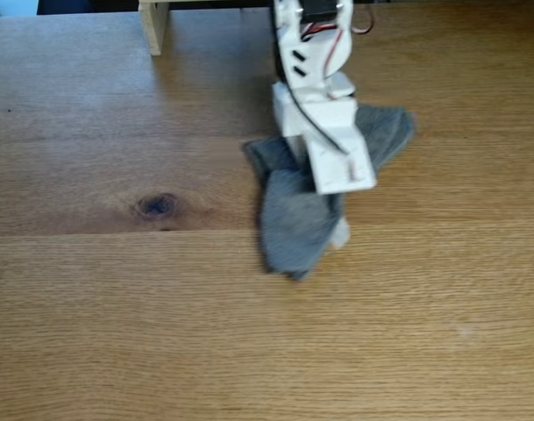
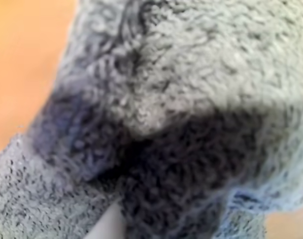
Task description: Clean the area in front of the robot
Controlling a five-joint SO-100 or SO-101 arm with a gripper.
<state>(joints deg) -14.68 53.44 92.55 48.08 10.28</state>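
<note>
In the fixed view the white robot arm (image 1: pixel 323 114) reaches down from the back edge over the middle of the wooden tabletop (image 1: pixel 117 324). A grey terry cloth (image 1: pixel 288 224) lies bunched under and around its gripper (image 1: pixel 334 230), which is shut on the cloth. Only a white fingertip (image 1: pixel 340 233) pokes out at the cloth's right side. The wrist view is very close to the cloth (image 2: pixel 191 64), with folds and dark shadowed creases. One white finger (image 2: pixel 109 224) pushes into it at the bottom edge, and bare tabletop (image 2: pixel 22 59) shows at the left.
A dark bluish knot (image 1: pixel 157 205) marks the wood left of the cloth. A pale wooden post (image 1: pixel 153 26) stands at the back edge, left of the arm. Red and black wires (image 1: pixel 337 48) run along the arm.
</note>
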